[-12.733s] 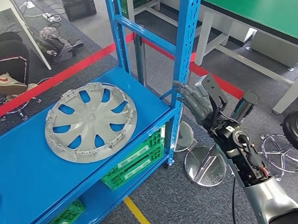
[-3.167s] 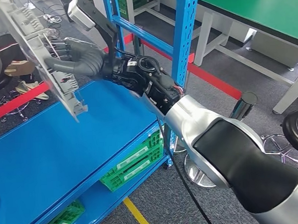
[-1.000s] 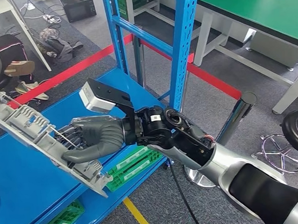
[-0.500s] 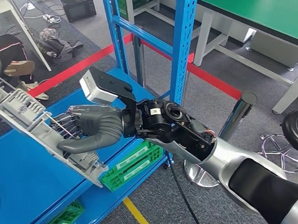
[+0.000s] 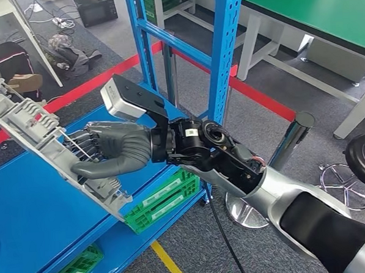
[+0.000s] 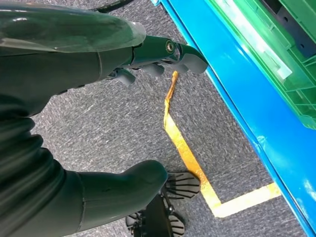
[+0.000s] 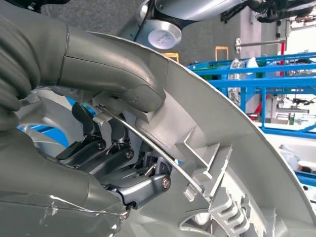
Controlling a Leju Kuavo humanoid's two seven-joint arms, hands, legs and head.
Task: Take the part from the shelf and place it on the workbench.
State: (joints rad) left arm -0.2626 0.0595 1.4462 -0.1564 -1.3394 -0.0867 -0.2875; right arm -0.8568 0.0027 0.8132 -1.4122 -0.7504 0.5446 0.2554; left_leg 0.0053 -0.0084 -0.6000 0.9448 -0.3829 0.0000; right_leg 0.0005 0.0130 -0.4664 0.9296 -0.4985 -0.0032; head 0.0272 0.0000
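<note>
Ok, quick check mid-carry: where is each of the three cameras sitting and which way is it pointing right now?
Head view: high on the body, looking forward and down at the blue shelf; the right arm reaches across, right hand gripping the grey wheel cover.
Left wrist view: behind the left hand, facing the carpet, yellow floor tape and the shelf's edge.
Right wrist view: behind the right hand, close on the cover's ribbed back.
Shared: head and right wrist views both show the cover; head and left wrist views both show the shelf, a green crate and the tape.

Grey hubcap (image 5: 47, 149) tilted edge-on above blue shelf (image 5: 33, 224) (ribbed back showing).
</note>
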